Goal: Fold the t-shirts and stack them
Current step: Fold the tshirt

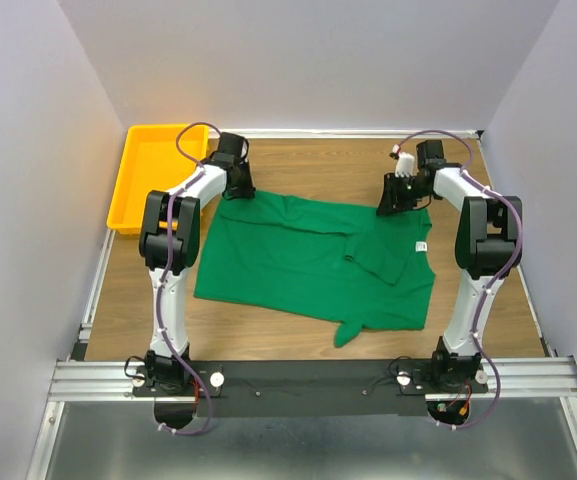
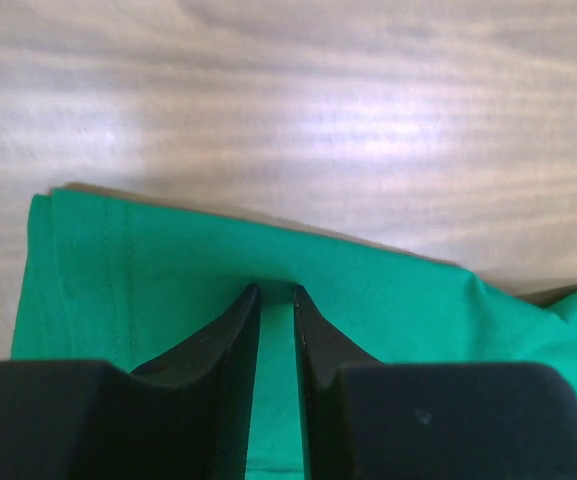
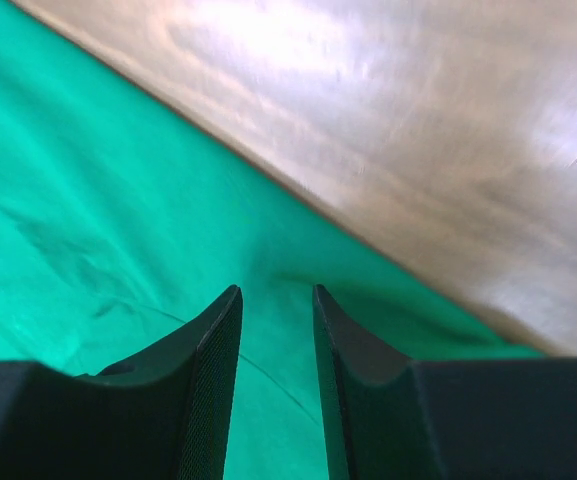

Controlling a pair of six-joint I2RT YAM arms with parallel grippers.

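**Two hands at the far edge of a green shirt**

From above: a dark-green shirt lies spread on the wooden counter between the two arms. It is mostly flat, with one fold of cloth lying across its middle and a sleeve poking toward the near edge. A small white label shows near its right side. The left hand is down at the shirt's far left corner, and the right hand is down at its far right corner. A yellow tray sits in the counter's far left corner, beyond the left arm and apart from the shirt.

From the left wrist: the left hand points at the shirt's hemmed edge, with bare counter beyond it. Its black fingers stand close together with only a thin slot between them, and green cloth shows in that slot. The tips are on the fabric just inside the edge. It cannot be told whether they have gripped the cloth.

From the right wrist: the right hand is over the shirt near the edge, which runs diagonally across the view against the counter. Its jaws are partly closed, with a wider gap than the left hand's. The cloth puckers slightly in front of the tips. Here too, it cannot be told whether the cloth is gripped.
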